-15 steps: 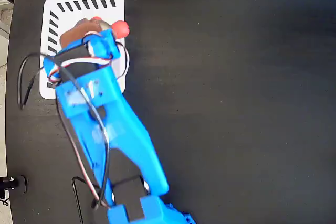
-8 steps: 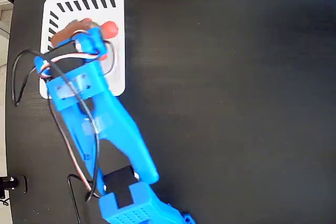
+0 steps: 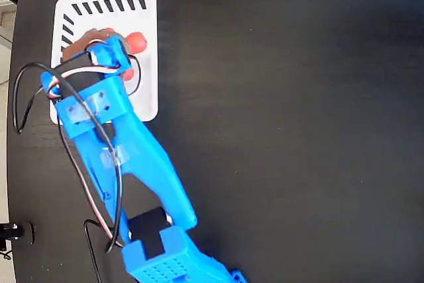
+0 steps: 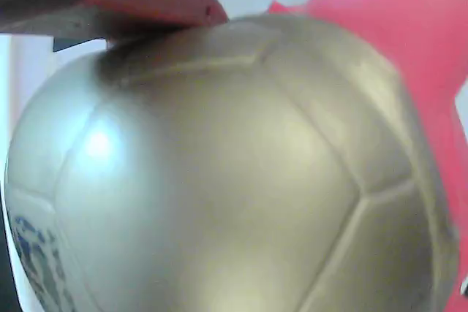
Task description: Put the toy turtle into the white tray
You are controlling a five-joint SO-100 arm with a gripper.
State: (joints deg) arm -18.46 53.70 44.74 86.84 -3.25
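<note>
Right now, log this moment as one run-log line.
phase: placing | toy turtle: over white tray, contact unclear | gripper: around turtle, jaw state hidden | release: not seen

Fixed view overhead, straight down on table (image 3: 298,97); wrist view very close; both share toy turtle (image 4: 219,173).

Fixed view: evenly and brightly lit, sharp overall; the black bench (image 3: 298,130) reads flat with a faint paler sheen towards the upper right; the white tray (image 3: 142,4) is near overexposed, its slots still crisp; the blue arm (image 3: 132,157) shows soft highlights and casts no distinct shadow on the dark surface. Wrist view: badly out of focus at close range; the toy turtle (image 4: 234,173) fills the frame, shell edges soft; a diffuse glare spot sits at left; shadow lies beneath the red part at top.
</note>
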